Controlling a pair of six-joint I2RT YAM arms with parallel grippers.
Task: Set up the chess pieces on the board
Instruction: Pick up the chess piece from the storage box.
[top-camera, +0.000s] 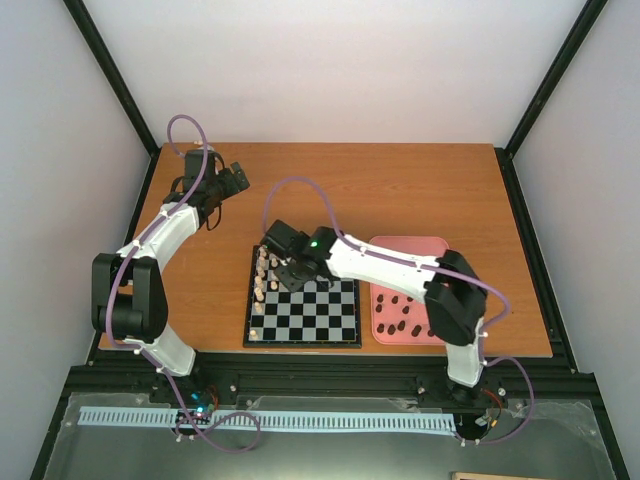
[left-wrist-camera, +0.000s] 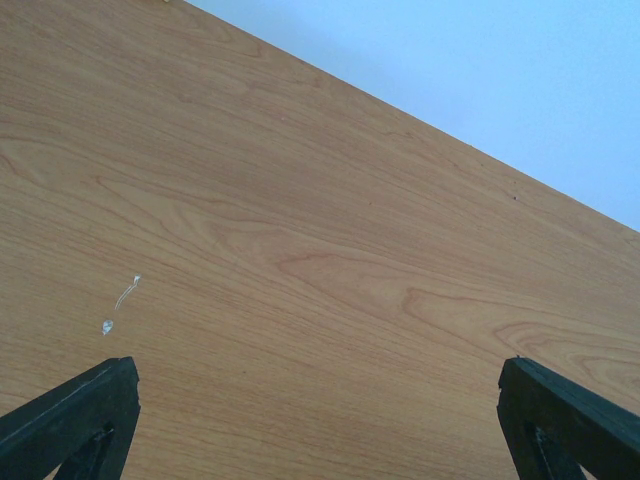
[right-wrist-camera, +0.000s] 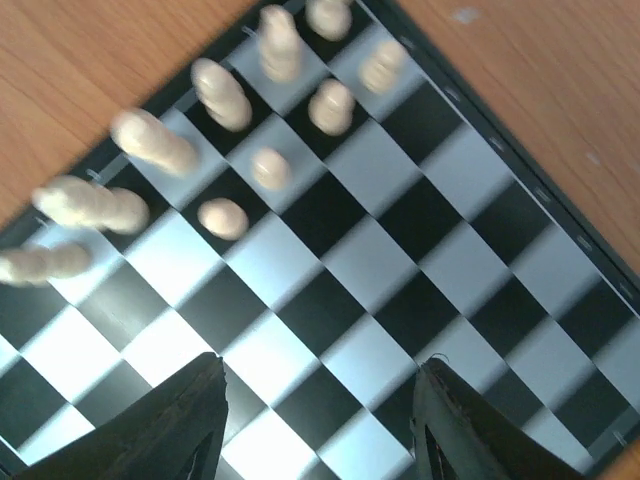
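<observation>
The board (top-camera: 320, 318) lies flat on the wooden table (top-camera: 400, 190), close to the near edge and roughly midway between the two arm bases. The cream chess pieces (top-camera: 262, 280) stand crowded along its left side. In the right wrist view they form two uneven rows on the board (right-wrist-camera: 400, 250), a cream piece (right-wrist-camera: 225, 95) on most squares there, and the rest of the checkered squares are bare. The dark chess pieces (top-camera: 398, 315) lie loose in the pink tray (top-camera: 410, 246) just to the right of the board. The right arm rises from its base at the near right and bends at the elbow above the tray. Its forearm stretches left across the board's far edge, putting the right gripper (top-camera: 288, 268) over the far-left part near the cream rows. In its own camera the right gripper (right-wrist-camera: 320, 420) looks down on bare squares with its fingers (right-wrist-camera: 190, 420) set moderately apart. Nothing is between them and they touch no piece. The left arm is folded up and away towards the far-left corner of the table, well apart from the board. The left gripper (top-camera: 232, 178) is empty. Its wrist view shows the left gripper (left-wrist-camera: 320, 430) spread as wide as it goes over plain wood (left-wrist-camera: 300, 200).
</observation>
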